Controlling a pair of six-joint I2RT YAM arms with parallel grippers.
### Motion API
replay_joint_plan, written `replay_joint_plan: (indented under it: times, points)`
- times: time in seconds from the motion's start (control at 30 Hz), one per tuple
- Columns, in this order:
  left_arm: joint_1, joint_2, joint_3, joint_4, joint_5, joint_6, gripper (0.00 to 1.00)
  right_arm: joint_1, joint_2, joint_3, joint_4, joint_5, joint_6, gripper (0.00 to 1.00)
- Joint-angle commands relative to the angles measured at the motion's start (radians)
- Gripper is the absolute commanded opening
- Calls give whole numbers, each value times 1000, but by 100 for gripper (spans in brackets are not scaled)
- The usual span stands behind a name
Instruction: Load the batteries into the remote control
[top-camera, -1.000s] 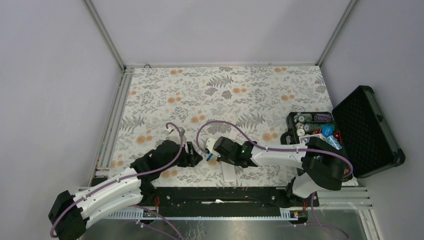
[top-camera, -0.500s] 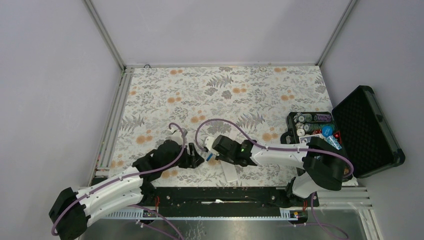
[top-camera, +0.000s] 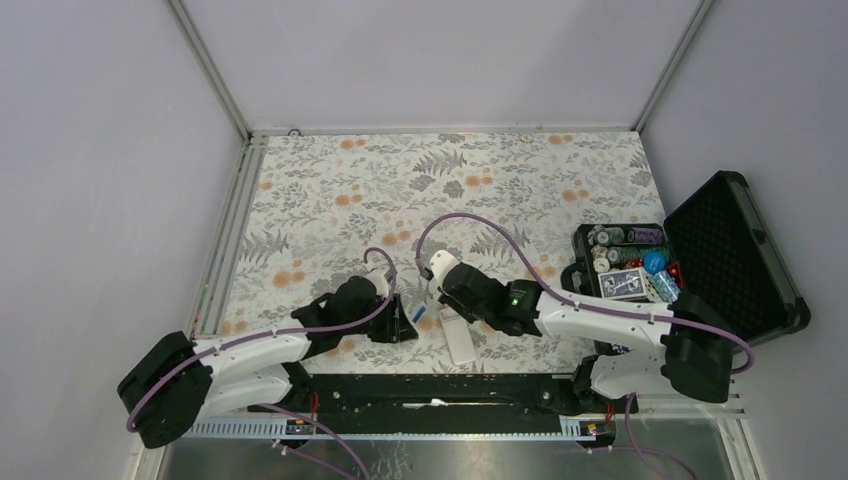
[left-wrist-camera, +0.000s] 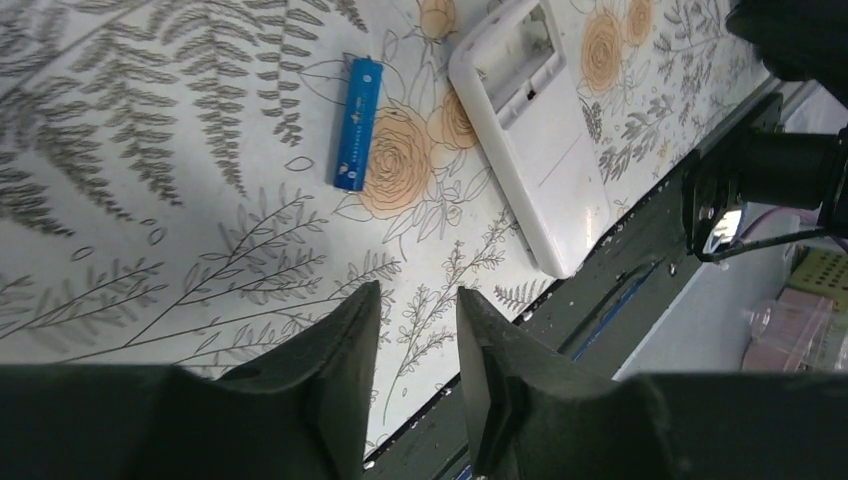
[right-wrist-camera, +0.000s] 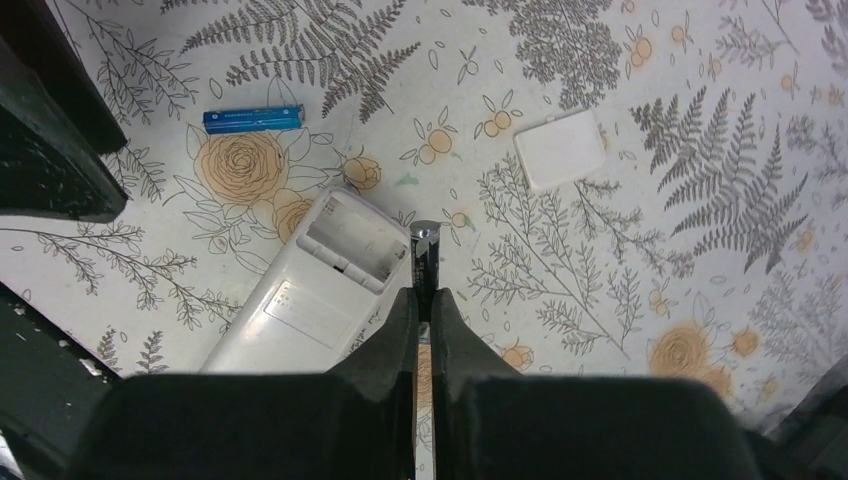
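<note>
Pale walls (top-camera: 430, 60), floral tabletop (top-camera: 500, 190) | blue battery (left-wrist-camera: 357, 125) print unreadable | left jaws apart, empty | right jaws clamped on silver-tipped battery (right-wrist-camera: 425, 250)

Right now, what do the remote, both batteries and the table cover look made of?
Remote: white moulded plastic, matte; crisp open battery bay.
Loose battery: glossy blue printed sleeve, probably over metal.
Held battery in the right tool: shadowed, shiny metal tip.
Table cover: floral print, flat, slight sheen; fabric or vinyl, can't tell.
</note>
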Motion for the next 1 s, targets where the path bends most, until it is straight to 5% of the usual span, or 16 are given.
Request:
replay_joint_plan:
  times: [0.0, 0.4, 0.97]
  points:
    - [-17, 59, 61, 157, 87, -42, 35, -6, -72, -38, -6, 69, 162, 0]
    - [-47, 264, 146, 261, 101, -86, 27, -38, -68, -104, -73, 102, 506, 0]
    - [-45, 347, 163, 226, -8, -66, 10, -45, -40, -236, -19, 17, 714, 0]
